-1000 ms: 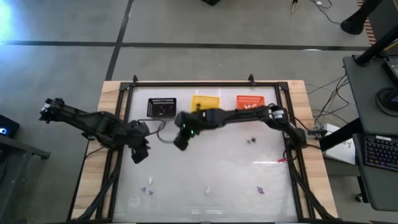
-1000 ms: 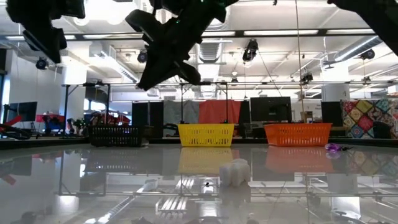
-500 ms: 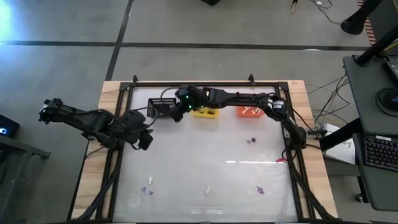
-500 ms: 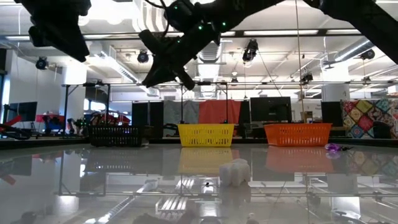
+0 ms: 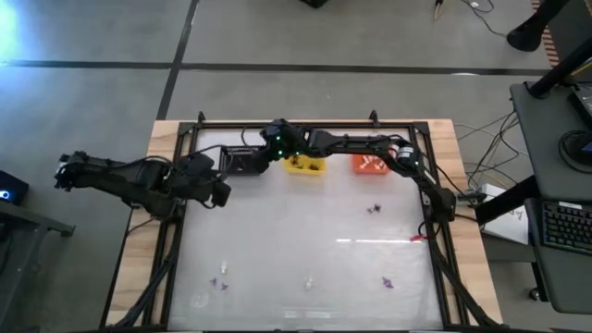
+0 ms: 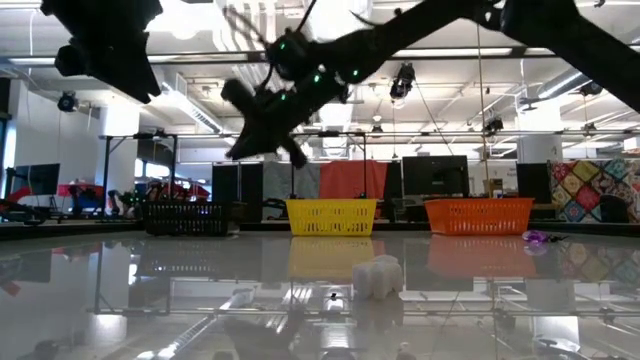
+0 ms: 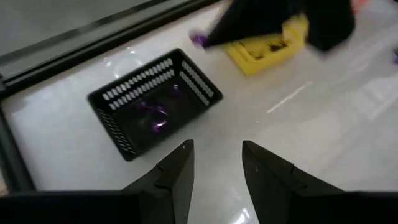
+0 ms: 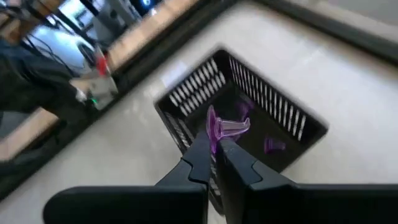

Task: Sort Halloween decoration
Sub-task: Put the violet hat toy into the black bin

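While poised above black basket (image 8: pixel 249 118): right gripper (image 8: pixel 214 146), fingers pinched on purple trinket (image 8: pixel 224 127), upper centre of high view.
Left gripper (image 7: pixel 214 165): fingers parted, empty, beside that basket.
Baskets: slotted plastic, rectangular; black, yellow (image 5: pixel 304 164), orange (image 5: pixel 370 162).
Loose trinkets (image 5: pixel 375 209): tiny, scattered on glossy tabletop (image 5: pixel 305 240).
Writing: none legible.

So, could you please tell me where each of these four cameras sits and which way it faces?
High view: overhead, looking straight down on the table; both arms show, the right gripper over the black basket.
Low view: at table-top height, facing the yellow basket and orange basket; both arms hang above.
Left wrist view: past the left gripper, open, toward the black basket.
Right wrist view: past the right gripper's fingertips, shut on a purple trinket, above the black basket.
Both wrist views share the black basket and the purple trinkets inside.
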### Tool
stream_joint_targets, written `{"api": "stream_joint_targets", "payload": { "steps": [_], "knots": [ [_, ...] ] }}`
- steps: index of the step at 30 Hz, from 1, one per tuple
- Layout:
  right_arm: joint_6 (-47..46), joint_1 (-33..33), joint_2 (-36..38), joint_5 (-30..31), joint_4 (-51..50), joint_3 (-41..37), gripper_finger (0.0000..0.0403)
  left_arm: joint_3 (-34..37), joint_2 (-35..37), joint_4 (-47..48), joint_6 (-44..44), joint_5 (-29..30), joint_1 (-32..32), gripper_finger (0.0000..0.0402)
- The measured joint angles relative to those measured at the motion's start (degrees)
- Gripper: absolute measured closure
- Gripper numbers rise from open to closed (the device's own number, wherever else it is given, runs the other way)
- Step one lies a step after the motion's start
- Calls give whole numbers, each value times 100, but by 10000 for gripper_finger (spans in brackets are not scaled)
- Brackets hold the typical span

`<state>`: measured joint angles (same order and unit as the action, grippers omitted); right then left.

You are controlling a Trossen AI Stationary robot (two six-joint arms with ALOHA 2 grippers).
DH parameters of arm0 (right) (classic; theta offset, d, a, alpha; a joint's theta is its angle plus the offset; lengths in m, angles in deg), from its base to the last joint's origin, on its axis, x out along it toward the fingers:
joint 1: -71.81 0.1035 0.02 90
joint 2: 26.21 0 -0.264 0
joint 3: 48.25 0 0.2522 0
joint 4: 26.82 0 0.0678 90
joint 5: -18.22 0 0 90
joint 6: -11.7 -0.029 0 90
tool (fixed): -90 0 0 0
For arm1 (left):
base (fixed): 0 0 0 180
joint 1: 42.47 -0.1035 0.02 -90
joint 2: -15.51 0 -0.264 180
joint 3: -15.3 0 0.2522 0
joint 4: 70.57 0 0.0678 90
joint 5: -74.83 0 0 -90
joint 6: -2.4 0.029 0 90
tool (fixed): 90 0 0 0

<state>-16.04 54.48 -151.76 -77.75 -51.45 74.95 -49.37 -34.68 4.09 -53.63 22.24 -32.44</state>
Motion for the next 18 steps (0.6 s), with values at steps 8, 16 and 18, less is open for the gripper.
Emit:
{"api": "stream_joint_targets", "payload": {
  "steps": [8,16,18],
  "knots": [
    [-122,3,-449,-200,93,288,394,0,4,-43,567,-84,-566,283],
    [-123,-21,-611,-313,29,441,394,0,-3,-55,966,-112,-657,283],
    [-184,-21,-619,-369,50,454,391,0,-7,-74,1026,-113,-657,283]
  ]
}}
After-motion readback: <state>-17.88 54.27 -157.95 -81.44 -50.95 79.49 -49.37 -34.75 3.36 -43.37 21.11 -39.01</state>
